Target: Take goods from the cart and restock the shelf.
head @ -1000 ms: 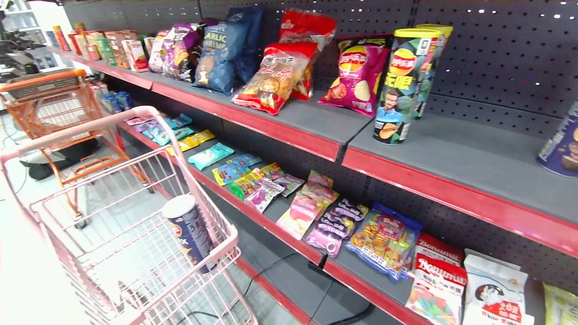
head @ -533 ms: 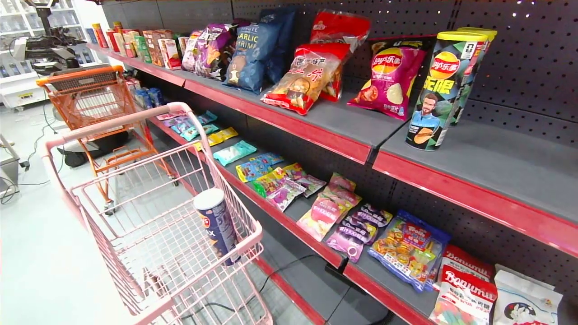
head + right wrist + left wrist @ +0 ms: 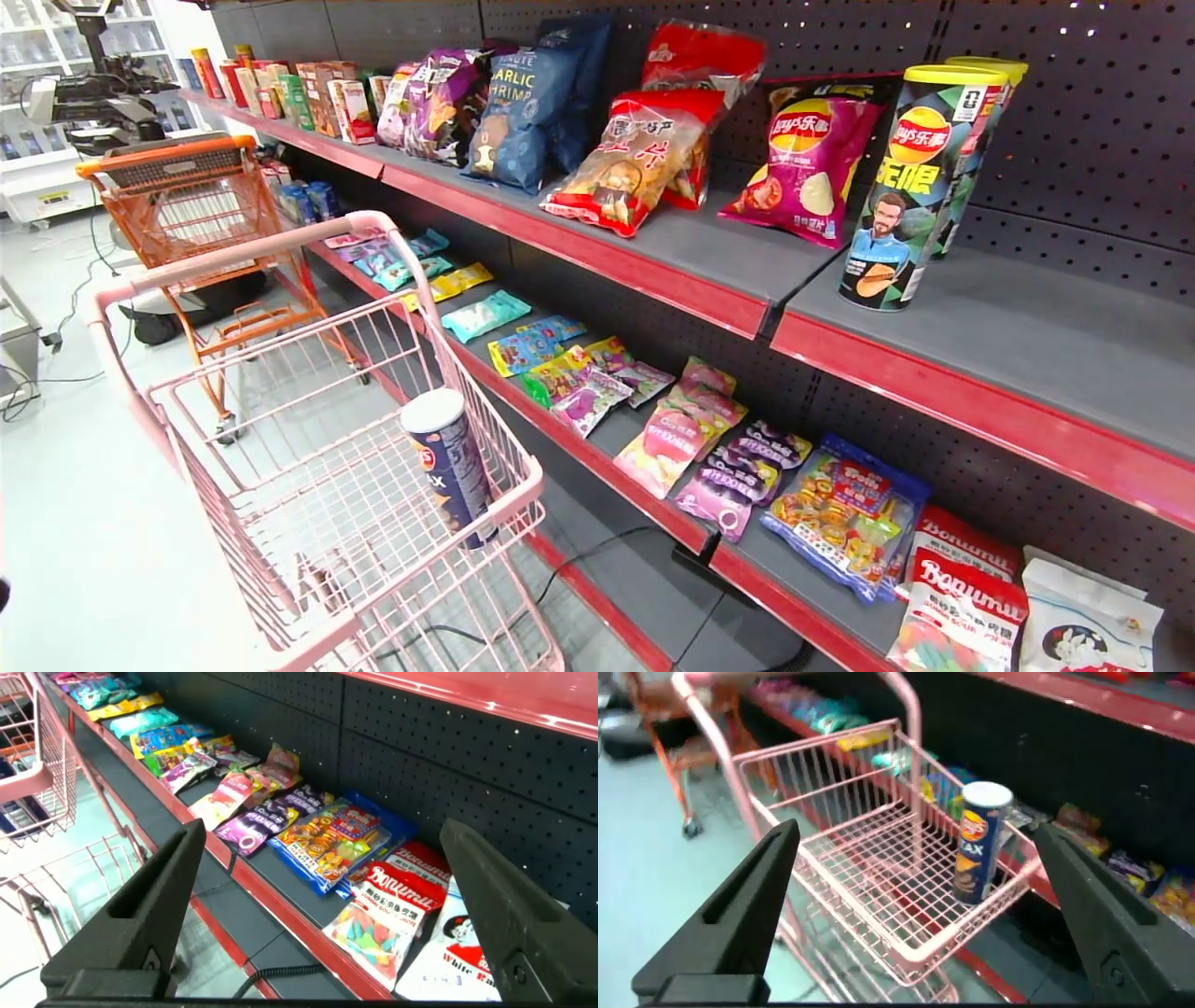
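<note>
Chip can (image 3: pixel 450 467) upright in the pink cart's (image 3: pixel 252 245) near right corner, against the wire wall, left of the shelf (image 3: pixel 1008 327). My left gripper (image 3: pixel 915 829) points toward the cart, fingers spread wide. My right gripper (image 3: pixel 322 826) is equally open, facing the lower shelf's candy bags (image 3: pixel 336 840).

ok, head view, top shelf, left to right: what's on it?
Small boxes → purple bag → dark blue bag → red-and-clear snack bag → magenta chip bag → yellow-lidded chip can.

The left gripper (image 3: pixel 916 829) and right gripper (image 3: pixel 322 826) both hang with jaws spread wide.
</note>
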`<state>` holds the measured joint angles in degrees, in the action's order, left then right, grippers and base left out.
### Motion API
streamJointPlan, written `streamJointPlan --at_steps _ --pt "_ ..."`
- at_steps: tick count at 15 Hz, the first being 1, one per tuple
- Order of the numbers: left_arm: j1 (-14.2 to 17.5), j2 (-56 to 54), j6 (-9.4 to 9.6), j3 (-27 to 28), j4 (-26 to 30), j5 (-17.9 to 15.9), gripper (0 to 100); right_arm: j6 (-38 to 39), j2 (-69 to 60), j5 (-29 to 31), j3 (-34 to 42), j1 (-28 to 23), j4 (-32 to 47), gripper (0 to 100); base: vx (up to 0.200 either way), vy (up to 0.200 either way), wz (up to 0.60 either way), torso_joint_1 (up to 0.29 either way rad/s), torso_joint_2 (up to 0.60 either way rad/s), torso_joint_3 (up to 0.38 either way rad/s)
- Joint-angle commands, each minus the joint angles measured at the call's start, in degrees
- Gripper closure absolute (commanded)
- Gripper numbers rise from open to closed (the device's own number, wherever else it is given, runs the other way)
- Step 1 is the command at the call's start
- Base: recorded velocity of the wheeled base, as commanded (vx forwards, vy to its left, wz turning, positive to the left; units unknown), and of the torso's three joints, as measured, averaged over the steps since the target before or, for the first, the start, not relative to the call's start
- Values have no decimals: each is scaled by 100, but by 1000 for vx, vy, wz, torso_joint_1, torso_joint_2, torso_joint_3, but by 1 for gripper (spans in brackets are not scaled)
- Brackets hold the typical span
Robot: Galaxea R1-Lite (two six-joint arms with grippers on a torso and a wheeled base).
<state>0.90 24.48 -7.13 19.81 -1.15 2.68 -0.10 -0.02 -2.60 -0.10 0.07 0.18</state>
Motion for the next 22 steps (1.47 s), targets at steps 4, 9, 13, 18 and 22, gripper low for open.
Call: streamJointPlan --at_steps 4,9,13,18,22 --pt "604 4478 335 120 -1995 -848 0 1 2 -4 1 1 -1 0 0 0 0 0 0 0" --pt "657 5937 845 111 -3058 -1648 0 -25 2 -4 1 1 -1 0 0 0 0 0 0 0" --pt "464 7097 1768 190 -3937 -2272 0 -25 2 -4 1 1 -1 0 0 0 0 0 0 0" --pt "103 8521 1821 304 -5616 -2351 0 -25 2 -4 1 10 -1 0 0 0 0 0 0 0" --pt "-319 9048 1812 752 -5730 -2492 0 -25 2 -4 1 10 -1 0 0 0 0 0 0 0"
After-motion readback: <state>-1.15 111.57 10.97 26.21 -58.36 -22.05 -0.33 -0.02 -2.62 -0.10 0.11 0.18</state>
